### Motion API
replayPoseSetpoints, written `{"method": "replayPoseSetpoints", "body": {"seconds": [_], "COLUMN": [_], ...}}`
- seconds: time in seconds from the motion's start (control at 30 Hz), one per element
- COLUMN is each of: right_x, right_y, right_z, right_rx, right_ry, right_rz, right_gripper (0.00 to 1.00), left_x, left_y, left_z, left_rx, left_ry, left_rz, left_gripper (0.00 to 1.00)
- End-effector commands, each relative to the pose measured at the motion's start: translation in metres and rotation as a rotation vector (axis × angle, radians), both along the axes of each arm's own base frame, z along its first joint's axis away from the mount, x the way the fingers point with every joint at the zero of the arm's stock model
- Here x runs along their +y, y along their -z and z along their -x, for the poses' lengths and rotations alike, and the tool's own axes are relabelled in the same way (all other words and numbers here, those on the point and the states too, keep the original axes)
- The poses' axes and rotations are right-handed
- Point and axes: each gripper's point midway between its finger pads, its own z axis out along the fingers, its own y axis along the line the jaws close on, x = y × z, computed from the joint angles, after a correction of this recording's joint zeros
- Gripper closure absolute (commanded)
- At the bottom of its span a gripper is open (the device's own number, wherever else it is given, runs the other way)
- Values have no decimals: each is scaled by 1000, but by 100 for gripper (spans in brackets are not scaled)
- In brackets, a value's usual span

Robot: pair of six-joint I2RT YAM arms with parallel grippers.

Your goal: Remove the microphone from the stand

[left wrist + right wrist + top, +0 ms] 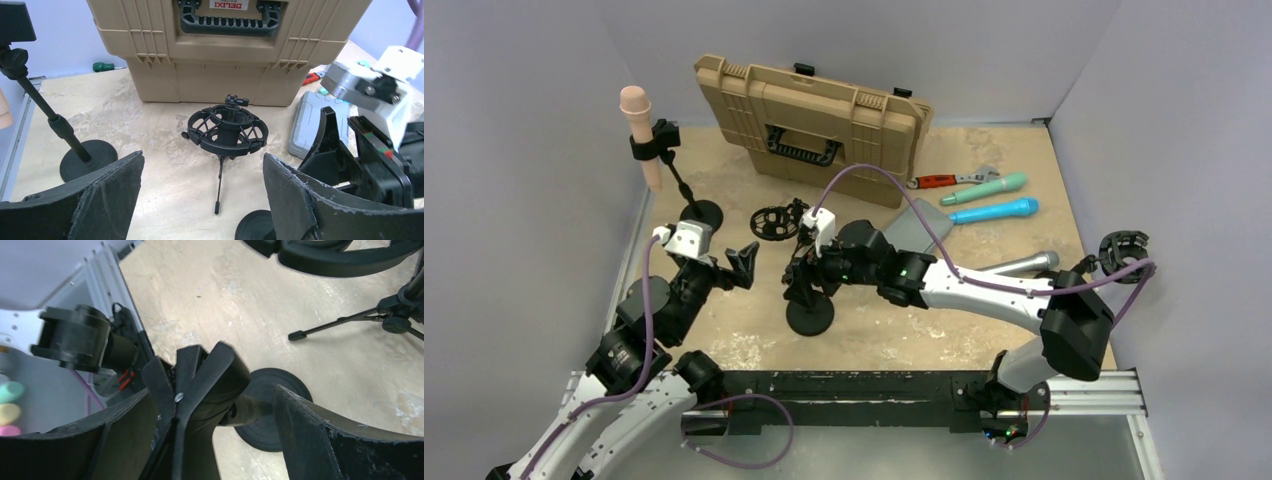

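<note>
A mottled beige table (874, 335) is sitting between plain grey walls (524, 150). At its far left the pink mic (635, 108) is standing upright, clipped in its stand (702, 213), left of a tan case (814, 125). Just nearer, the left gripper (742, 262) is hanging wide open, holding nothing. Mid-table, the right gripper (210, 395) is straddling another stand's clip (212, 372) with its fingers spread.

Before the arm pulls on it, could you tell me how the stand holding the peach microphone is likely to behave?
It will probably tip: the peach microphone sits high on a thin, leaning rod over a small round base. The jointed rod may swing rather than stay stiff.
</note>
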Motion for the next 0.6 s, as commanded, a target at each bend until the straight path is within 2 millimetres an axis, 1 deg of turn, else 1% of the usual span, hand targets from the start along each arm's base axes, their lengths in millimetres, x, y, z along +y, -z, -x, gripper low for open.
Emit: {"method": "replayPoseSetpoints", "body": {"seconds": [0.0, 0.13, 0.2, 0.33, 0.37, 0.4, 0.47, 0.57], "right_x": [-11, -14, -11, -3, -1, -3, -3, -7], "right_y": [-24, -33, -37, -40, -42, -40, -44, -51], "right_z": [-5, -15, -18, -22, -24, -25, -27, -34], "right_rx": [-192, -247, -264, -294, -303, -304, -318, -345], "right_ry": [58, 121, 133, 137, 142, 145, 157, 192], "right_rz": [49, 67, 67, 78, 79, 99, 99, 96], "right_gripper": [19, 21, 25, 43, 49, 56, 68, 80], "left_x": [2, 2, 3, 2, 2, 2, 2, 2], "left_y": [-15, -14, -13, -11, -10, -10, -9, -7], "left_z": [0, -1, -2, -3, -4, -4, -5, -6], "left_rx": [-25, -21, -19, -14, -11, -10, -7, -2], "left_ry": [-11, -19, -22, -25, -27, -27, -32, -35], "left_rz": [30, 26, 22, 16, 13, 11, 7, 0], "left_gripper": [14, 14, 14, 14, 15, 15, 15, 15]}}
